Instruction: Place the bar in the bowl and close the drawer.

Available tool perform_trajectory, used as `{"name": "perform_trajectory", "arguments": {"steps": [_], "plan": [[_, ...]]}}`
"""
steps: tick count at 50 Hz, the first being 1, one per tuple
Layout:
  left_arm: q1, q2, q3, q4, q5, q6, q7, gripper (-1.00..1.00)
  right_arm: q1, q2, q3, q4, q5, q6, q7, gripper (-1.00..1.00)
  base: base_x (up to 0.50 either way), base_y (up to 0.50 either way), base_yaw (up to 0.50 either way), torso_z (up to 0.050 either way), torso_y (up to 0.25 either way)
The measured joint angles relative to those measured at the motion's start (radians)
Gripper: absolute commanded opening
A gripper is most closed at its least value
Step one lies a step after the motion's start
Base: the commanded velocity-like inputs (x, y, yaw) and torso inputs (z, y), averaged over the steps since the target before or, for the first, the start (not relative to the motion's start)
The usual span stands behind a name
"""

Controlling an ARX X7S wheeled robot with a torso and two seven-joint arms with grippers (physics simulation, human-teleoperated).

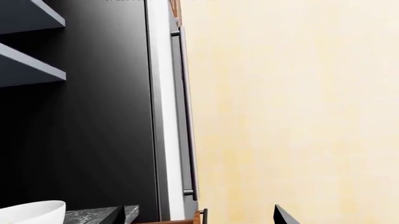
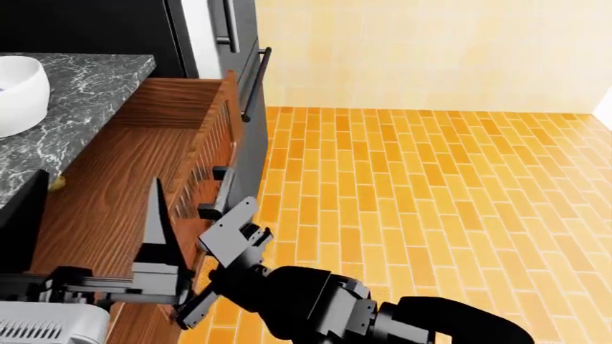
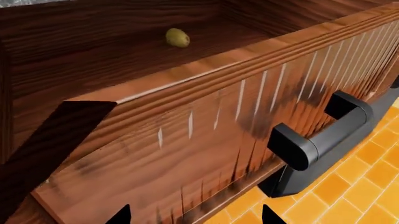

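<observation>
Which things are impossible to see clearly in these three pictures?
- The bar: in no view; the open reddish-brown wooden drawer shows only a small yellow-green oval object.
- The glossy white bowl: cut off by the head view's edge, so its contents stay hidden.
- The right gripper: seen at an angle near the dark metal handle; contact is unclear.

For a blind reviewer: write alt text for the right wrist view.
An open reddish-brown wooden drawer fills the frame, its dark bar handle on the front. A small yellowish-green object lies inside. Orange brick floor shows below.
</observation>
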Motion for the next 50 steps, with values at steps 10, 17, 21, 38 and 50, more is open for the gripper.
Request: {"name": "perform_trajectory", "arguments": {"steps": [10,17,21,38,50], "plan": [[-0.007,0.002,0.015,0.012,0.006,-0.002,0.002,1.00,-0.062,0.000,0.001,0.023,-0.046,-0.064,0.068,1.00,0.00,0.00,0.00,0.000,0.000],[-0.014,0.004,0.028,0.016,0.010,-0.006,0.005,1.00,-0.110,0.014,-0.001,-0.006,-0.115,-0.131,0.176,1.00,0.00,0.00,0.00,0.000,0.000],[-0.027,0.009,0.041,0.019,0.012,-0.015,0.009,1.00,-0.135,0.064,0.000,-0.083,-0.154,-0.163,0.267,1.00,0.00,0.00,0.00,0.000,0.000],[-0.091,0.050,0.105,-0.019,0.019,-0.040,0.045,1.00,-0.210,0.481,0.081,-0.596,-0.255,-0.239,0.745,1.00,0.00,0.00,0.00,0.000,0.000],[-0.126,0.067,0.133,-0.034,0.021,-0.053,0.066,1.00,-0.277,0.789,0.141,-0.893,-0.339,-0.259,1.075,1.00,0.00,0.00,0.00,0.000,0.000]]}}
